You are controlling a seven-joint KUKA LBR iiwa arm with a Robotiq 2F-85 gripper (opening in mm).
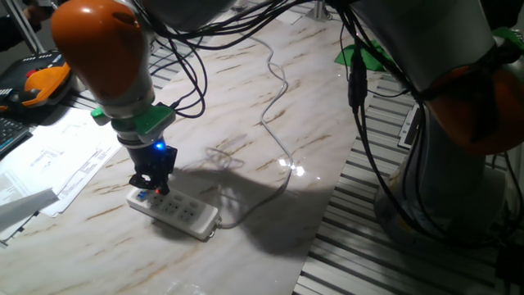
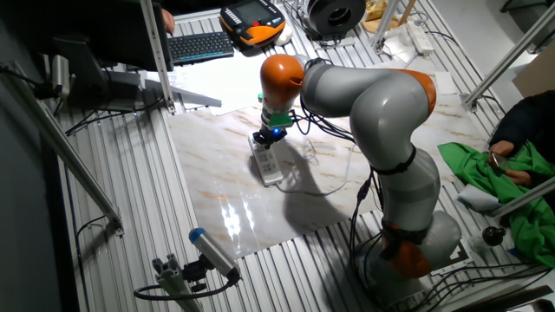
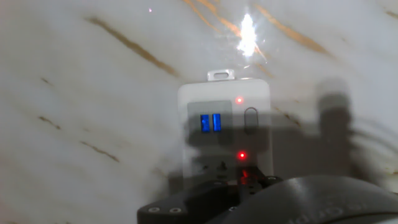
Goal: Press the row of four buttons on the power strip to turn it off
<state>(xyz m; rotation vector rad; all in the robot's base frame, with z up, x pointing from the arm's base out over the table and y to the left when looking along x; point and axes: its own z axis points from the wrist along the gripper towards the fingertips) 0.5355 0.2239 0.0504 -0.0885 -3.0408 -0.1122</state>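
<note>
The white power strip (image 1: pixel 176 211) lies on the marble table, and its thin cable (image 1: pixel 278 152) curls away to the back. My gripper (image 1: pixel 154 185) points straight down onto the strip's left end, with a blue light glowing just above the fingers. The other fixed view shows the gripper (image 2: pixel 270 139) over the far end of the power strip (image 2: pixel 268 163). In the hand view the strip's end (image 3: pixel 224 134) shows two blue ports. Small red lights of the row of four buttons (image 3: pixel 242 155) sit just right of the ports, and my hand's dark body hides the lower ones. No view shows the fingertips clearly.
Papers (image 1: pixel 57 164) and an orange-and-black pendant (image 1: pixel 37 82) lie at the table's left. Black cables (image 1: pixel 192 74) hang from the arm over the table. A keyboard (image 2: pixel 199 43) sits behind the table. A green cloth (image 2: pixel 486 173) lies beyond the arm's base.
</note>
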